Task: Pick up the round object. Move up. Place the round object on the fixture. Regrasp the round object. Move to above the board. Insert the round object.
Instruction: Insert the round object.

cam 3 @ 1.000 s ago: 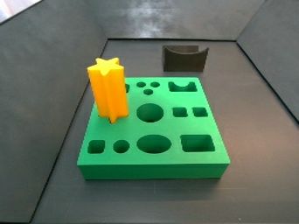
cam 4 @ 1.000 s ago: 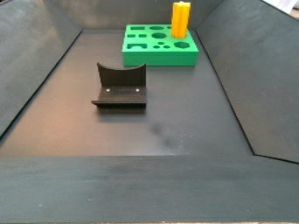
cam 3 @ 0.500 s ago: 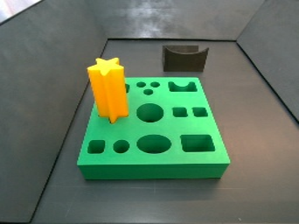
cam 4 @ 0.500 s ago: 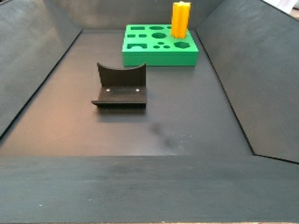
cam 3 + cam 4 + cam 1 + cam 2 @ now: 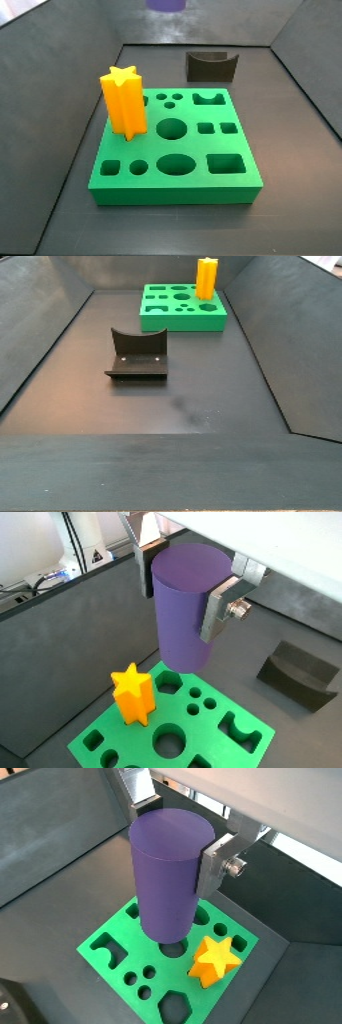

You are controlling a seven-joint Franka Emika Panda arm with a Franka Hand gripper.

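My gripper (image 5: 183, 587) is shut on the round object (image 5: 181, 622), a smooth purple cylinder peg held upright between the silver fingers (image 5: 221, 604); both wrist views show this grip (image 5: 174, 843). The peg (image 5: 167, 888) hangs high above the green board (image 5: 114, 948), over its round holes. In a side view only the peg's lower end (image 5: 166, 4) shows at the top edge, above the board (image 5: 201, 145). The gripper itself is out of frame in both side views. The dark fixture (image 5: 210, 66) stands empty behind the board and also shows in another side view (image 5: 136, 354).
A tall orange star post (image 5: 123, 102) stands in the board's left side; it shows in both wrist views (image 5: 131, 694) (image 5: 214, 958). Dark sloping walls enclose the floor. The board (image 5: 181, 321) sits at the far end in a side view.
The purple peg's lower end has come into view at the top edge of a side view; it was not visible before. Board, post and fixture have not moved.
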